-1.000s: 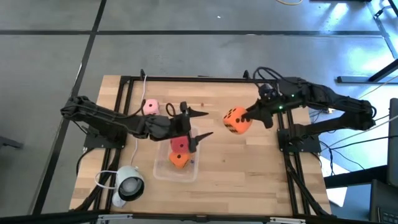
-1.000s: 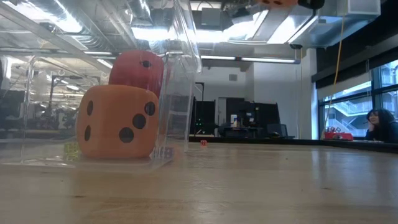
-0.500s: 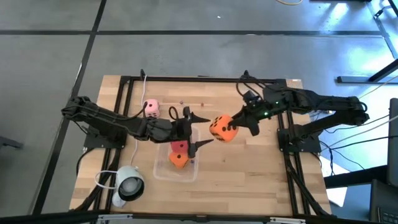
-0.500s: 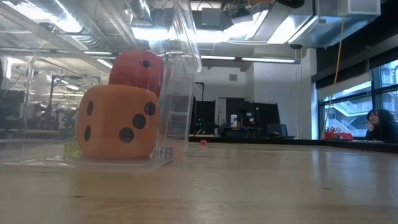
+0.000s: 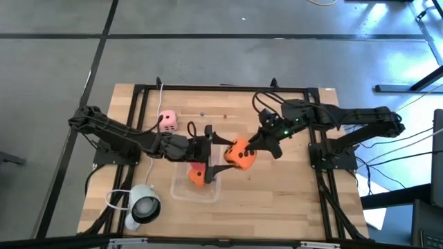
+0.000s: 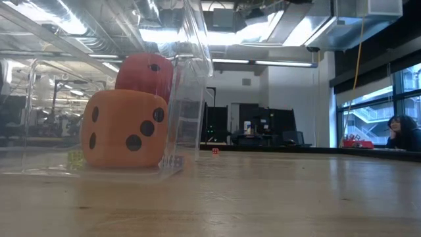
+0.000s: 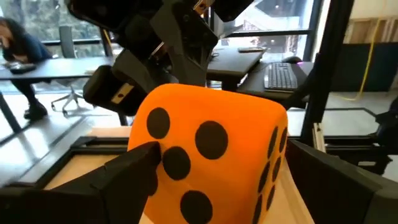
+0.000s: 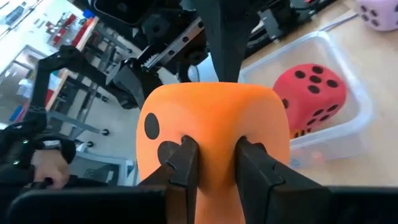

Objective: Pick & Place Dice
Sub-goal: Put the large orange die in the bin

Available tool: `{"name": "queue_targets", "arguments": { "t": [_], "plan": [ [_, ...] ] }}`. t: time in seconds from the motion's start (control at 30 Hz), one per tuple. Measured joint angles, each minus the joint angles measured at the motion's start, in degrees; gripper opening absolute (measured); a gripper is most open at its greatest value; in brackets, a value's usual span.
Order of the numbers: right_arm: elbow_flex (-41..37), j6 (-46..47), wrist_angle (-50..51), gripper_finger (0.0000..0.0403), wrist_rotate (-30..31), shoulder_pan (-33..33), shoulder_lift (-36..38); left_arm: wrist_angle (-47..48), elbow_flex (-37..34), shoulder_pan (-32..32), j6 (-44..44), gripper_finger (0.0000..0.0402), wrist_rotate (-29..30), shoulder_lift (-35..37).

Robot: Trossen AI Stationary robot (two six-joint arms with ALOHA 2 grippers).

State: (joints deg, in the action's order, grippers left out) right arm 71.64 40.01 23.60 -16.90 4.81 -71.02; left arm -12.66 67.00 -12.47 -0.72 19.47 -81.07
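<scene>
Orange die (image 5: 239, 153), pinched in the right gripper (image 5: 250, 149), hangs above the surface right between the wide-spread fingers (image 7: 124, 174) of the left gripper (image 5: 220, 151). Just beyond, below the left gripper, the clear bin (image 5: 181, 190) holds a red die (image 8: 313, 90) and another orange die (image 5: 196, 178); the pink die (image 5: 168, 122) sits apart.

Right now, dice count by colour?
Orange: 2, one held in the right gripper, orange die; one in the clear tray, orange die in tray
Red: 1, red die, in the tray
Pink: 1, pink die, on the table
Total: 4
</scene>
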Motion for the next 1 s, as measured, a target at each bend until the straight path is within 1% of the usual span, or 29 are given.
{"name": "queue_targets", "arguments": {
  "t": [0.1,0.2,0.37,0.5,0.6,0.7,0.73,0.87,1.0],
  "plan": [
    [-0.03,0.13,-1.52,0.0077,-1.39,0.24,-0.71,-0.26,0.00,-0.06,2.70,0.0351,-1.59,-0.73],
    [-0.07,0.11,-3.80,0.0069,-2.52,0.29,-0.79,-2.47,-0.02,-0.64,3.35,0.0340,-1.27,-2.41],
    [-0.07,0.66,-6.74,0.0066,-3.94,0.42,-0.68,-7.77,0.02,-1.05,2.98,0.0309,-0.59,-5.15],
    [-0.07,0.46,-6.15,0.0066,-3.89,0.46,-0.71,-7.49,0.38,-1.11,1.96,0.0279,1.07,-5.88],
    [-0.07,0.24,-6.48,0.0066,-3.46,0.57,-0.71,-6.93,0.97,-1.16,1.50,0.0238,2.19,-5.87],
    [-0.07,-0.06,-6.65,0.0066,-2.98,0.59,-0.71,-6.03,1.36,-1.21,0.02,0.0169,3.53,-5.87],
    [-0.07,-0.10,-6.67,0.0066,-2.84,0.60,-0.72,-5.99,1.36,-1.22,-0.13,0.0152,3.54,-5.86],
    [-0.07,-0.58,-6.89,0.0065,-2.58,0.57,-0.71,-5.93,1.36,-1.22,-1.32,0.0149,3.51,-5.73],
    [-0.07,-1.39,-6.98,0.0055,-2.52,0.57,-0.71,-6.38,1.36,-1.47,-1.63,0.0149,3.73,-5.73]
  ]
}}
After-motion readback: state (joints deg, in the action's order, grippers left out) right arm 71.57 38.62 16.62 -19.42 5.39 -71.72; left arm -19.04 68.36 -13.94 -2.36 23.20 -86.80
